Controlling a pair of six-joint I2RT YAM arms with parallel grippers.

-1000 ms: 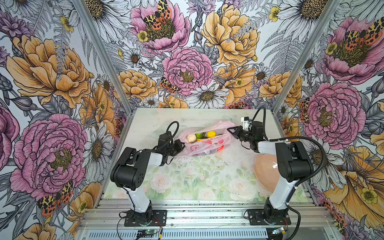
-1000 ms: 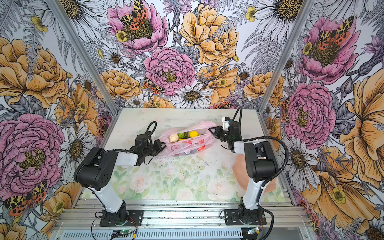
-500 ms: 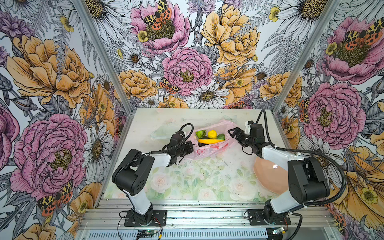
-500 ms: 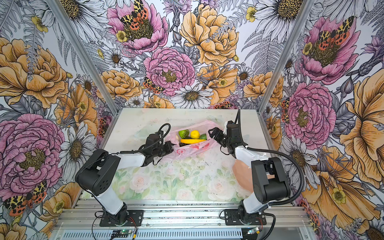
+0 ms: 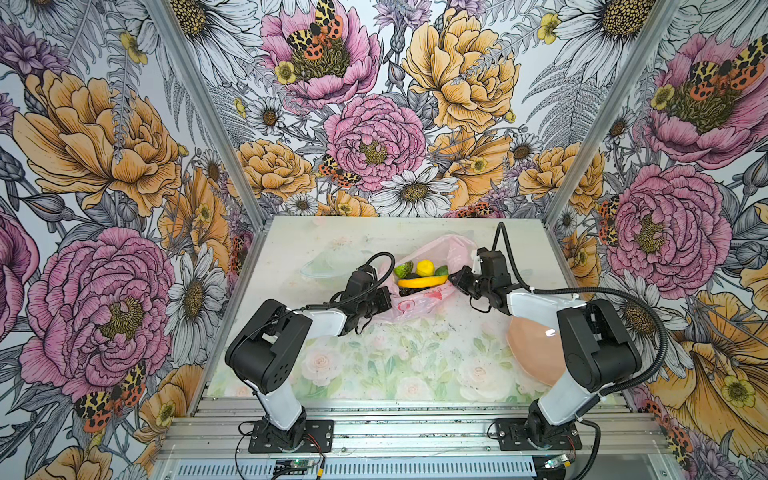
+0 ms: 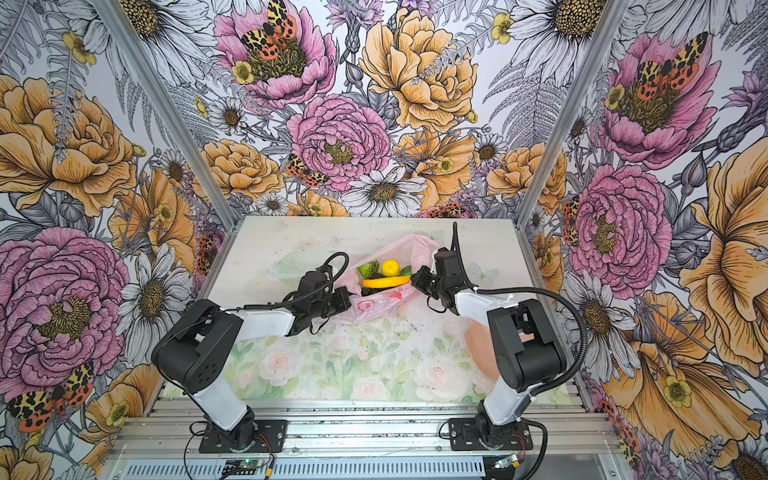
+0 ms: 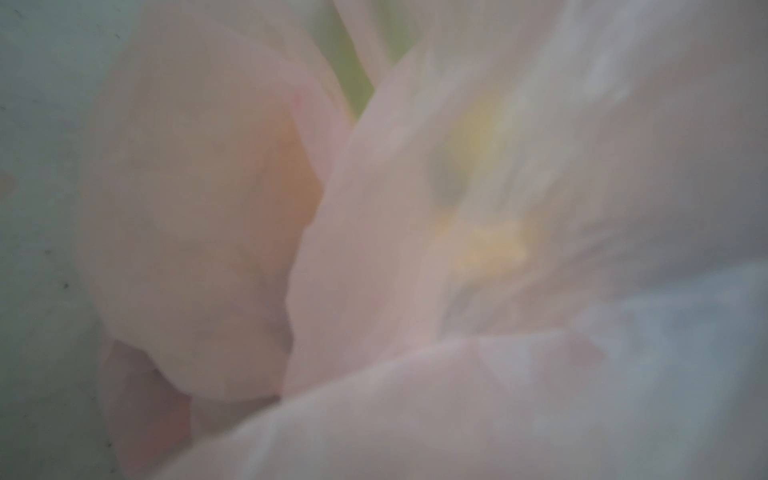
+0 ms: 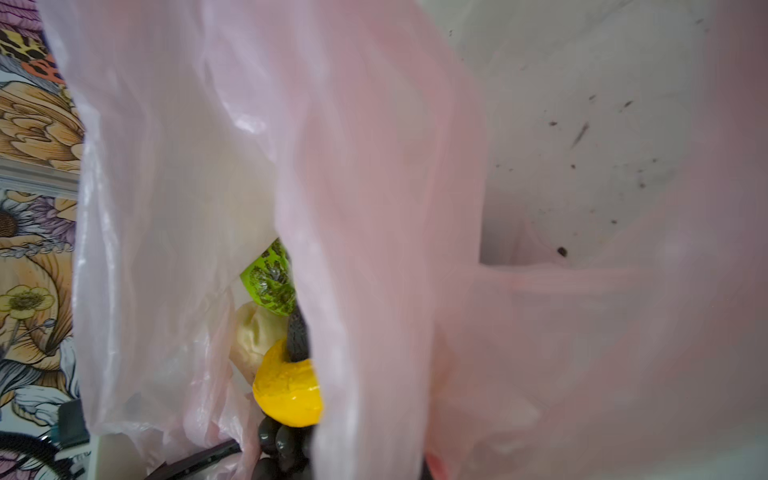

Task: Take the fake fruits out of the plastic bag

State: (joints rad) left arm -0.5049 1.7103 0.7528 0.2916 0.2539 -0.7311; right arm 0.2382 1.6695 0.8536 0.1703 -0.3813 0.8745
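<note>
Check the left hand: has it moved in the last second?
Yes. The left hand has shifted right, away from the table's left edge rail.

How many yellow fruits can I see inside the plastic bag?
2: the lemon in the open mouth of the plastic bag, and the banana lying just in front of it. More may be hidden inside.

The thin pink plastic bag (image 5: 409,308) lies crumpled with its mouth open, and a yellow banana (image 5: 422,282), a lemon (image 5: 425,267), a green fruit (image 5: 404,269) and dark grapes (image 8: 276,440) sit inside.
</note>
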